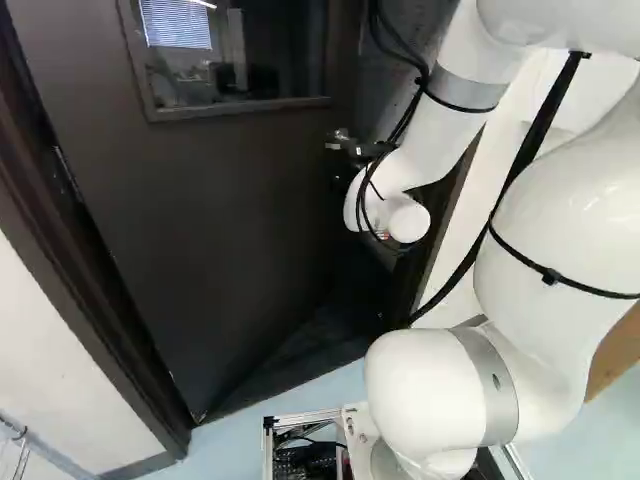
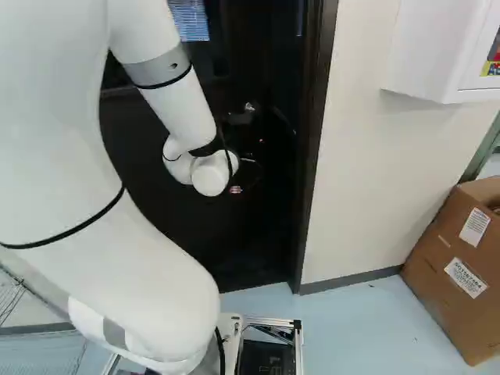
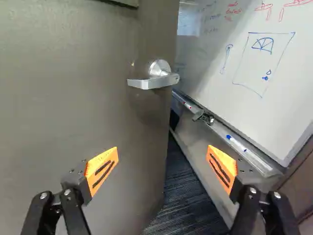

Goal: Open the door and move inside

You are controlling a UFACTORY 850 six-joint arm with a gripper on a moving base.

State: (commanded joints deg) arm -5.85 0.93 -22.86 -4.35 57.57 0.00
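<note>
"How does the gripper [image 1: 366,152] stand?"

"Wide open, its two fingers well apart."

"And the door handle [image 3: 151,82]?"

"Ahead of the gripper, beyond the gap between its fingers. It's on the door [image 3: 73,98], which stands ajar."

"What's past the door's edge?"

"Dark carpet [image 3: 183,200] ahead and below, plus a whiteboard [image 3: 264,98] ahead of the finger farther from the door, a marker [image 3: 237,143] on its tray [image 3: 221,132]."

The door [image 3: 88,78] looks plain grey-brown, the handle [image 3: 154,82] silver, the floor beyond [image 3: 183,196] seemingly dark-striped.
</note>
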